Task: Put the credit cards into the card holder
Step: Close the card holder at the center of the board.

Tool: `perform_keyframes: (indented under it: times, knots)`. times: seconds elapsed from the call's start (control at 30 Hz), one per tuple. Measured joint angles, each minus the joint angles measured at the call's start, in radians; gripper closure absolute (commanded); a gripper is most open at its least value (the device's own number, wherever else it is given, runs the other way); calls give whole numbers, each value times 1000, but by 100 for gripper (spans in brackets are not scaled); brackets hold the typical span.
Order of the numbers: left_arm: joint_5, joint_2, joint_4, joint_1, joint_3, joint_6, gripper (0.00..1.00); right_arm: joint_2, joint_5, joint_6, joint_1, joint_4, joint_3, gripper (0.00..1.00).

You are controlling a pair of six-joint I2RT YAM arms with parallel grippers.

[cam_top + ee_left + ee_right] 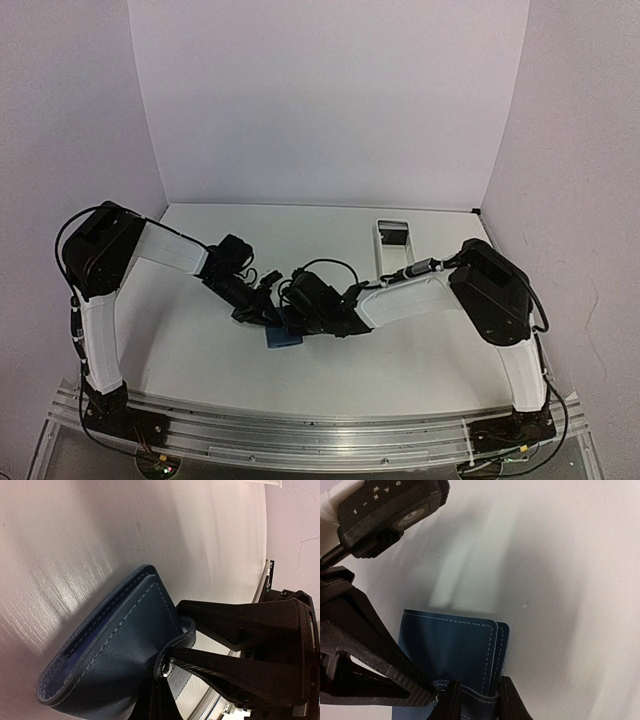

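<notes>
The card holder [283,338], a blue folded wallet, lies mid-table between both arms. My left gripper [268,312] is shut on its snap tab. In the left wrist view the tab with its metal snap [167,667] sits pinched at the left gripper [179,637], and the card holder [120,645] stretches away from it. My right gripper [295,322] comes in from the right. In the right wrist view the right gripper [477,700] is shut on the bowed flap at the near edge of the card holder [455,655]. No credit cards show clearly.
A long white tray [380,250] stands at the back right with a dark flat item [393,236] in it. The left arm's fingers [365,665] and wrist camera [390,505] crowd the left of the right wrist view. White walls close the back and sides.
</notes>
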Motion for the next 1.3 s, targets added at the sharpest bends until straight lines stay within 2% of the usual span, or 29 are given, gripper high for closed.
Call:
perform_keyframes:
  times: [0.2,0.37,0.47,0.77,1.17,1.23,1.3]
  knots:
    - [-6,0,-9,-1,6,3,100,4,43,4,13,1,2,76]
    - [-27,9,-63,-7,42,92,100,-1,45,5,11,-11,3,59]
    - [-36,20,-110,-9,73,172,100,-18,26,11,-2,-10,-19,54]
    - [-52,92,-214,-17,212,363,100,-124,-73,-17,-68,-122,-61,49]
    - [-43,128,-269,-14,274,403,100,-320,-53,-24,-103,-131,-145,44]
    - [-40,132,-279,-13,281,401,97,-323,-48,-24,-105,-131,-156,44]
    - [-35,133,-280,-12,281,393,88,-323,-42,-23,-106,-132,-166,43]
